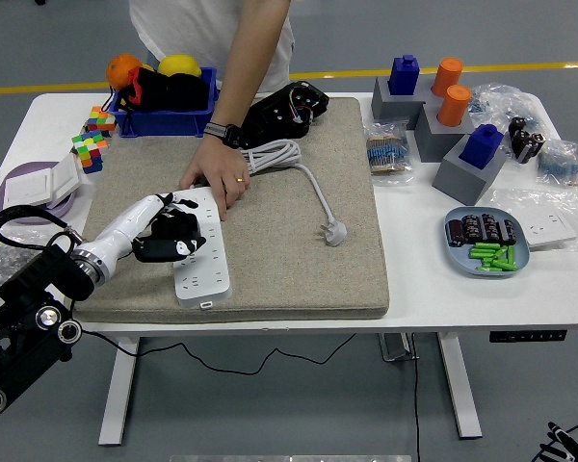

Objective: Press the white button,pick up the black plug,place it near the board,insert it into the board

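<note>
A white power strip [202,262] lies on the beige mat [289,260], left of centre. My left hand [173,233] reaches in from the lower left and is shut on the black plug [160,250], which it holds over the strip's left edge, about midway along it. From the far side, a person's hand [218,176] presses down on the strip's far end. The strip's white cable [299,168] curls across the mat and ends in a white plug [334,231]. Only the tip of my right gripper shows, at the bottom right corner.
A blue bin [169,115] with fruit and colour cubes [91,140] stand at the back left. A purple plate [29,188] is at the left edge. Grey stands with blue and orange blocks [443,106], bags and a tray of batteries [486,241] fill the right side.
</note>
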You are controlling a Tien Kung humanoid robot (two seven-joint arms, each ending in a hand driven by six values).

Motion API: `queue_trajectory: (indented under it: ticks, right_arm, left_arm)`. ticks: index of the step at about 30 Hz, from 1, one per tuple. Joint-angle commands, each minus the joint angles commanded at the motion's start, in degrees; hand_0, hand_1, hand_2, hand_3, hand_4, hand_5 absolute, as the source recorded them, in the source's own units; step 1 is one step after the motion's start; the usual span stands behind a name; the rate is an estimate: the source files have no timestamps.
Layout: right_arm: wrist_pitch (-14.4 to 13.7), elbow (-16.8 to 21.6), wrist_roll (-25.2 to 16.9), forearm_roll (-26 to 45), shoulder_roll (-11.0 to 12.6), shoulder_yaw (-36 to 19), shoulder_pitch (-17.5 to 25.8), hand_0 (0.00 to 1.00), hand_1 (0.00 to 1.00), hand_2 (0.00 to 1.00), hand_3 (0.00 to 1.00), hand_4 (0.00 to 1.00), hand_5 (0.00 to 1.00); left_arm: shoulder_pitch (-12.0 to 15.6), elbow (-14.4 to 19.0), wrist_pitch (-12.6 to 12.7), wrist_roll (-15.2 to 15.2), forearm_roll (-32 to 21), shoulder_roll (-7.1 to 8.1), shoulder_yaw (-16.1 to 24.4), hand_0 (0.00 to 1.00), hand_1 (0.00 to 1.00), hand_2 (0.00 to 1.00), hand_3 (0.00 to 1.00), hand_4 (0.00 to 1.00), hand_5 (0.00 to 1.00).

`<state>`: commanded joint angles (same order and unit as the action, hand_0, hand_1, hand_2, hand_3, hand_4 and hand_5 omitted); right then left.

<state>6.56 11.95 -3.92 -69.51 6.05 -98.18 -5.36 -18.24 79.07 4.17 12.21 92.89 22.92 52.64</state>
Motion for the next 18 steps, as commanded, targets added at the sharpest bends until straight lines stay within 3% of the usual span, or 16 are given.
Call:
queue_trajectory:
  ticks: [5, 9, 14, 18]
  right_arm:
    - [-0.1, 0.0, 0.0, 0.0, 0.1, 0.1, 0.1, 0.722, 0.603, 0.551, 0.664, 0.739, 0.492]
    - [-0.1, 0.0, 0.0, 0.0, 0.0, 0.0, 0.1, 0.722, 0.603, 0.551, 0.664, 0.739, 0.492]
    - [-0.1, 0.0, 0.0, 0.1, -0.1, 0.0, 0.1, 0.722, 0.604, 0.551, 0.664, 0.740, 0.494]
    - [-0.1, 0.0, 0.0, 0.2, -0.1, 0.1, 0.1, 0.721, 0.604, 0.551, 0.664, 0.739, 0.493]
  left_arm:
    - [0.0, 0.8, 0.3, -0.7, 0.4, 0.29, 0.7, 0.697, 0.702, 0.611, 0.751, 0.775, 0.284]
    - [0.2, 1.9, 1.6, -3.0, 1.1, 0.39, 2.6, 0.697, 0.702, 0.611, 0.751, 0.775, 0.284]
    - [0.8, 2.5, 4.5, -8.0, 2.0, -0.26, 7.5, 0.682, 0.697, 0.609, 0.751, 0.775, 0.279]
    - [1.2, 1.1, 5.0, -8.2, 2.2, -1.65, 12.9, 0.685, 0.698, 0.619, 0.747, 0.772, 0.271]
